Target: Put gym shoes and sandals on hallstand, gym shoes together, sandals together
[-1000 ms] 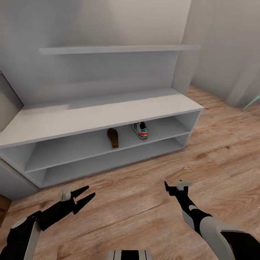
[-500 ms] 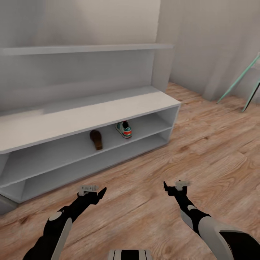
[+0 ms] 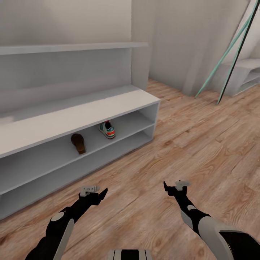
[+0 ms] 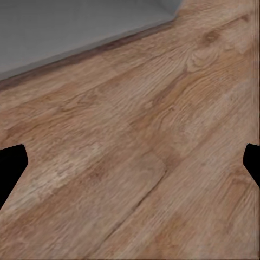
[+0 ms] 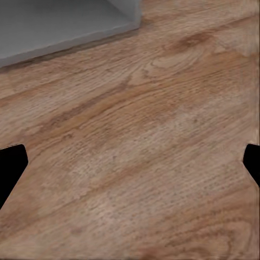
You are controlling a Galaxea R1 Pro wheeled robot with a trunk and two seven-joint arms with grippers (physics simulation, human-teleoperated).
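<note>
The grey hallstand (image 3: 72,115) stands at the left of the head view. On its upper open shelf one brown sandal (image 3: 78,143) and one white gym shoe (image 3: 107,129) lie a short gap apart. Both arms hang low over the corridor floor (image 3: 202,144), in front of the rack. My left gripper (image 3: 102,193) is open with nothing between its fingers. So is my right gripper (image 3: 166,187). In each wrist view the dark fingertips sit far apart over bare planks, with the rack's grey base (image 4: 65,32) (image 5: 54,21) beyond them.
Teal and black poles (image 3: 224,54) lean against the wall at the far right. Another grey shelf unit (image 3: 245,76) stands behind them. A wall corner (image 3: 139,54) juts out just past the rack's right end. Open wood floor stretches to the right.
The whole view has swung to the right, so the rack sits further left in the picture. My left arm has drawn in toward the middle and its gripper has turned.
</note>
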